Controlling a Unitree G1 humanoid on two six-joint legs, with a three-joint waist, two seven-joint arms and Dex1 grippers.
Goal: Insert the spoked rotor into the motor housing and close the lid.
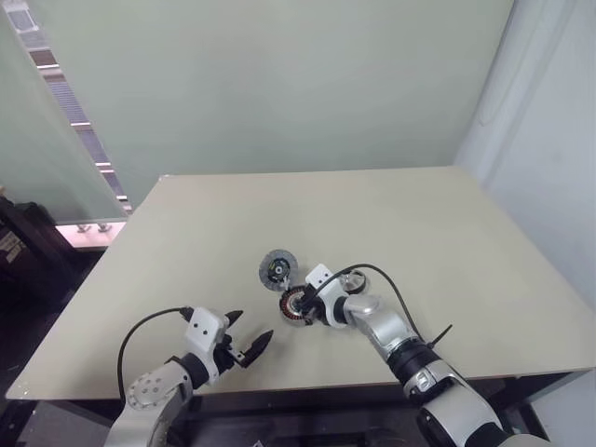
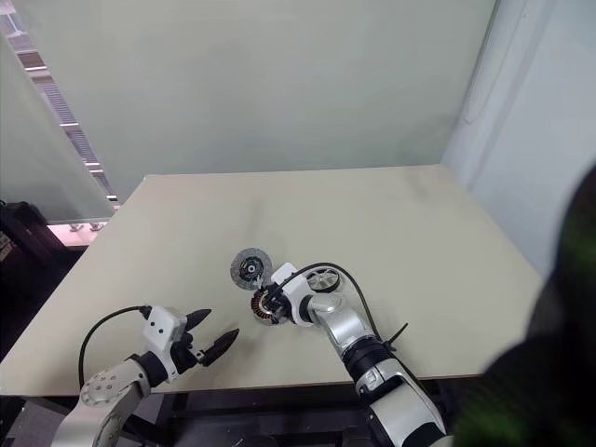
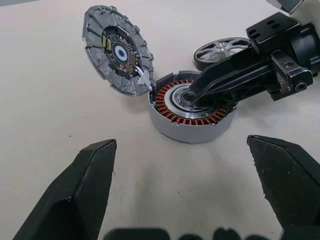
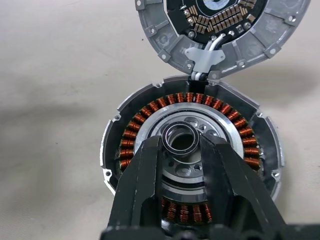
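Note:
The motor housing (image 4: 190,150), a grey cup with copper windings, sits on the table near its front. My right gripper (image 4: 181,144) reaches over it, its fingers (image 4: 145,175) closed against both sides of the silvery centre hub. The lid (image 3: 117,50) stands tilted open just beyond the housing, joined to it by a short wire, with its inner circuit face showing. The spoked rotor (image 3: 220,49) lies flat on the table behind the right gripper's fingers, apart from the housing. My left gripper (image 1: 247,340) hangs open, empty, a short way left of the housing and nearer the front edge.
The beige table (image 1: 419,214) runs far back to a pale wall. Its front edge (image 1: 307,380) is close behind both grippers. A black cable (image 1: 396,293) loops off the right wrist. A glass partition (image 1: 56,140) stands beyond the left edge.

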